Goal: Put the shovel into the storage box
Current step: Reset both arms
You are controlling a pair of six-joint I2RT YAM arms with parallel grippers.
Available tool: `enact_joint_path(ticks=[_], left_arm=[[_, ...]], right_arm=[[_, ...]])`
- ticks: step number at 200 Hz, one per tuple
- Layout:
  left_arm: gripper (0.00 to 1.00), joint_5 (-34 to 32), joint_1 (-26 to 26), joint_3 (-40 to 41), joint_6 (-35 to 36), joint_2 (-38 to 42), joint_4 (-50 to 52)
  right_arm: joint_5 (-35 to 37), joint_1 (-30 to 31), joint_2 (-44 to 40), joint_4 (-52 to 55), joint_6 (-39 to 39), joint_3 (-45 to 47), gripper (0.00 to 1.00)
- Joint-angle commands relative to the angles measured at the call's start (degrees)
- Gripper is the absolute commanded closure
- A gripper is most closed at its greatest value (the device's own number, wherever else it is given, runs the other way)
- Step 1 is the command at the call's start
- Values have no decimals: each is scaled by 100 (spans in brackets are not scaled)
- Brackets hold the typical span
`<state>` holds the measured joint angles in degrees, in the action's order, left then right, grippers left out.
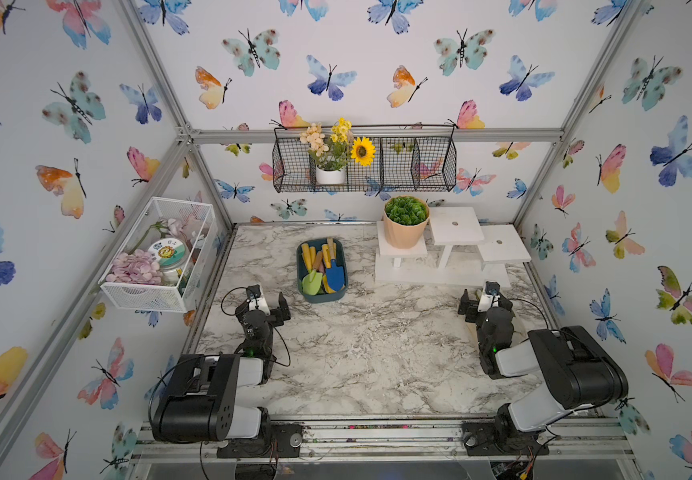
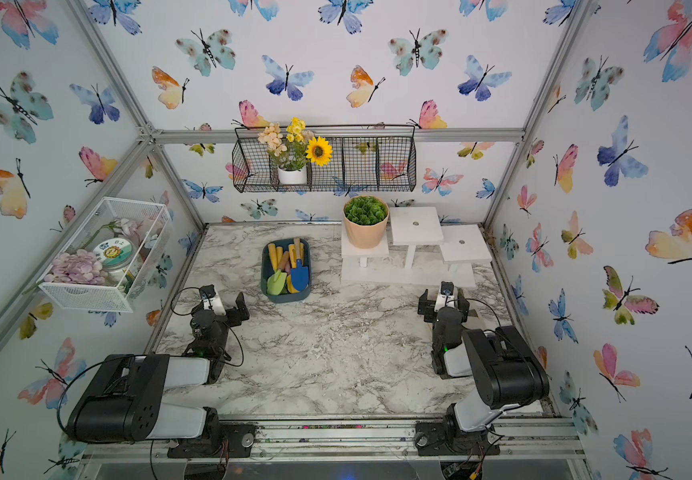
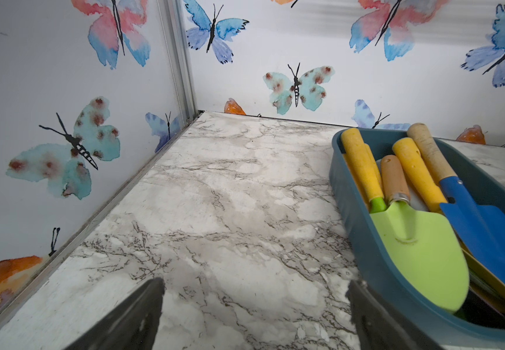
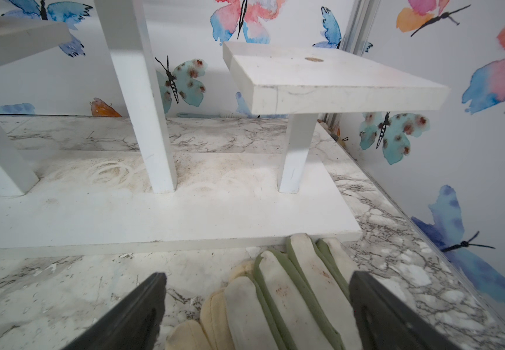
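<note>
The dark teal storage box [image 1: 325,296] [image 2: 288,297] [image 3: 360,230] stands on the marble table, back of centre. Inside it lie several garden tools. A blue shovel [image 1: 334,275] [image 2: 299,275] [image 3: 487,230] rests on top, and a light green shovel [image 1: 312,282] [image 2: 277,283] [image 3: 418,251] lies beside it among yellow and wooden handles. My left gripper [image 1: 271,306] [image 2: 228,306] [image 3: 254,286] is open and empty, low over the table just left of the box's near corner. My right gripper [image 1: 479,301] [image 2: 444,303] [image 4: 257,281] is open at the far right, its fingers either side of a glove.
A white and green glove [image 4: 290,297] lies flat under the right gripper, against the base of a white tiered stand [image 1: 444,257] [image 4: 154,212]. A peach pot with a green plant [image 1: 405,222] sits on the stand. A white wire basket [image 1: 157,253] and a black wire basket [image 1: 365,162] hang on the walls.
</note>
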<state>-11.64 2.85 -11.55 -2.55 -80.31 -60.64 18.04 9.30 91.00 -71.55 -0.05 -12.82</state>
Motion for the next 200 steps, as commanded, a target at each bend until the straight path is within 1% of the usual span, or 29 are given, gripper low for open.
enact_joint_path(ticks=[1, 16, 22, 28, 35, 41, 45, 52, 57, 61, 65, 70, 82, 91, 97, 107, 113, 116, 121, 130, 135, 142, 149, 154, 157, 162, 173, 200], left_arm=[[1, 153, 24, 12, 59, -21, -170], [1, 133, 20, 63, 20, 11, -255], [1, -254, 22, 137, -120, 117, -382], [1, -647, 16, 306, -332, 329, -423], [1, -543, -25, 545, -385, 551, -604], [1, -483, -55, 715, -372, 518, -945], [1, -459, -57, 701, -371, 461, -917], [1, -365, -74, 550, -311, 133, -952], [1, -21, -70, 368, -94, -147, -1024], [1, 170, -39, 206, 114, -326, -1027], [1, -21, 58, 198, 107, -325, -1059], [1, -60, 96, 233, 94, -237, -900], [2, -57, 88, -60, -19, 3, 49], [2, -91, 89, 45, 36, -140, -454], [1, -93, 96, 113, 58, -169, -607], [1, -103, 110, 100, 65, -70, -450], [1, -112, 127, 116, 57, 68, -298], [1, -142, 128, 176, 41, 134, -392], [1, -295, 138, 349, -20, 250, -602], [1, -778, 112, 680, -291, 414, -1010], [1, -474, -77, 787, -400, 422, -1105], [1, -316, -164, 672, -412, 294, -1055], [2, -24, -94, 355, -175, 72, -777], [2, 268, -86, 11, 0, -67, -357], [1, 205, -21, -57, 69, -97, -170], [1, 128, 42, 53, 68, -40, -257], [1, 70, 34, -7, 22, -18, -124], [1, 83, 36, 19, 26, -21, -162]], right_arm=[[-108, -25, -39, 16, 49, -53, 2], [-97, -25, -53, -50, 49, -14, 2], [177, -25, -99, -242, 111, 94, 2], [156, -66, -173, -499, 228, 283, 2], [84, -118, -243, -590, 281, 399, 2], [66, -121, -258, -470, 272, 348, 2], [17, -121, -239, -323, 245, 263, 2], [-83, -121, -131, 74, 193, 5, 2], [-177, -126, -11, 348, 139, -232, 2], [-314, -182, 43, 344, 158, -283, 2], [-430, -243, 49, 257, 171, -241, 2], [-453, -261, 49, 243, 165, -233, 2], [-452, -262, -6, 340, 170, -233, 2], [-451, -262, -59, 365, 181, -203, 2], [-438, -262, -71, 329, 177, -180, 1], [-425, -262, -97, 137, 150, -72, 2], [-489, -254, -148, -164, 129, 88, 2], [-423, -253, -179, -340, 144, 207, 1], [-141, -253, -239, -604, 254, 381, 2], [-252, -376, -295, -647, 451, 477, 2], [-278, -385, -283, -429, 441, 390, 2], [-375, -385, -171, 103, 401, 50, 2], [-463, -378, -10, 471, 241, -285, 2], [-513, -376, 9, 326, 231, -245, 2], [-568, -376, -2, 157, 228, -160, 2], [-549, -376, 16, 53, 217, -101, 2], [-541, -376, 25, 120, 217, -152, 2], [-522, -376, -56, 349, 242, -187, 2]])
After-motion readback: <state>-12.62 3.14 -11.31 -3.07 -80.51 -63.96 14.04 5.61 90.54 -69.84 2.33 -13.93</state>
